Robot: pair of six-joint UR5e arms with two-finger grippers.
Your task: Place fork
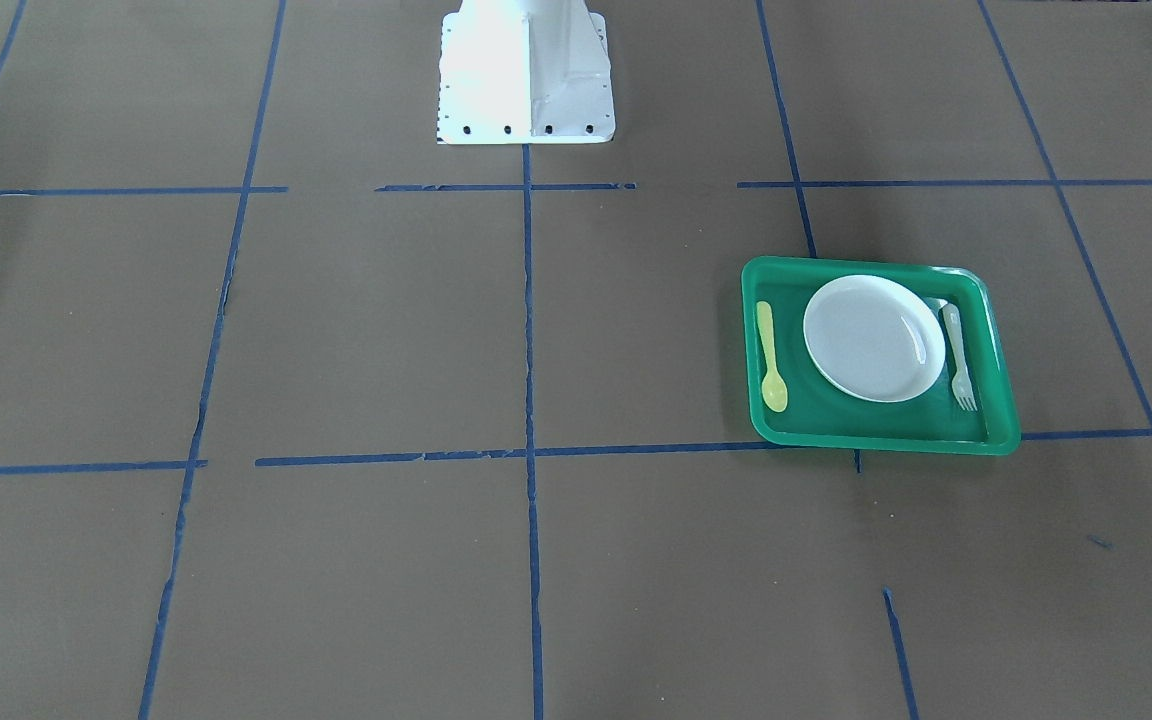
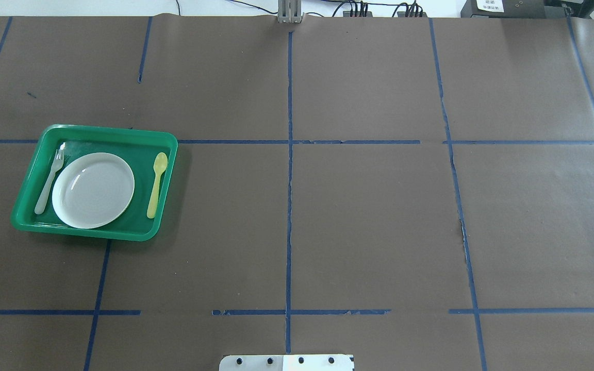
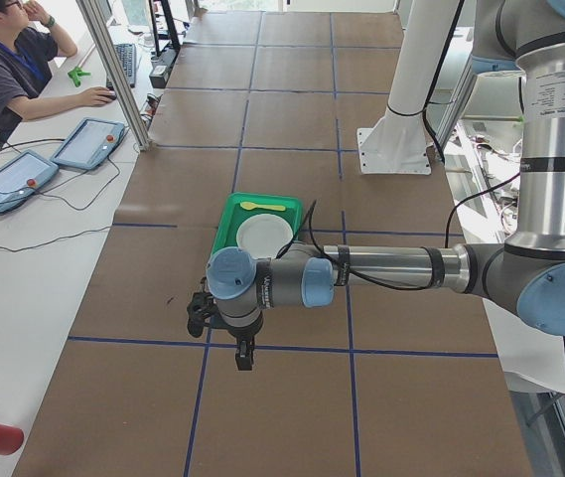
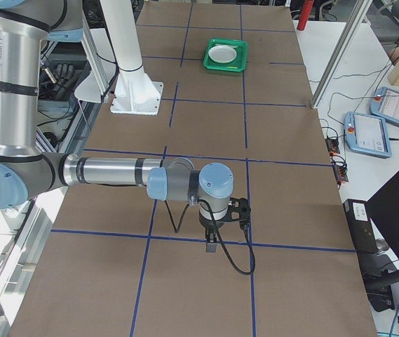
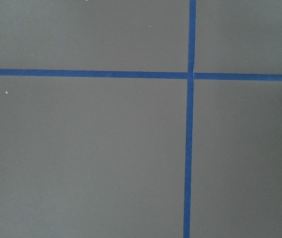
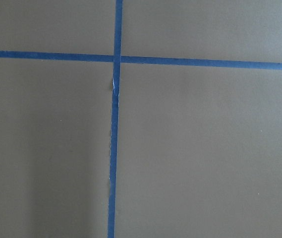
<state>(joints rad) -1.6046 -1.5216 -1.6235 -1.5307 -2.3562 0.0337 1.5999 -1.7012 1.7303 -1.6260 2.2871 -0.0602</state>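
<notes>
The brown paper-covered counter (image 2: 369,221) is marked into squares by blue tape. Both arms reach out low over it, well away from the tableware. The left gripper (image 3: 245,356) and right gripper (image 4: 212,246) show only in the side views, so I cannot tell whether their jaws stand wide or narrow. Each wrist camera sees nothing but bare paper and a tape crossing.

On the robot's left half sits a green plastic tray (image 2: 121,132). A round white plate (image 2: 93,190) lies in its middle, with a yellow plastic spoon (image 2: 156,184) on the side nearer the counter's centre.

The fork (image 2: 49,180) lies flat on the tray floor in the narrow strip between the plate and the tray's outer wall. Its tines point away from the robot. It is just beside the plate's rim; whether they touch is unclear. It looks already set in place.

It should prove very light, thin and smooth, likely to skid or flex under a pinch. The best hold is probably across the mid-handle with jaws set narrow, since the plate rim and tray wall crowd it on both sides.
</notes>
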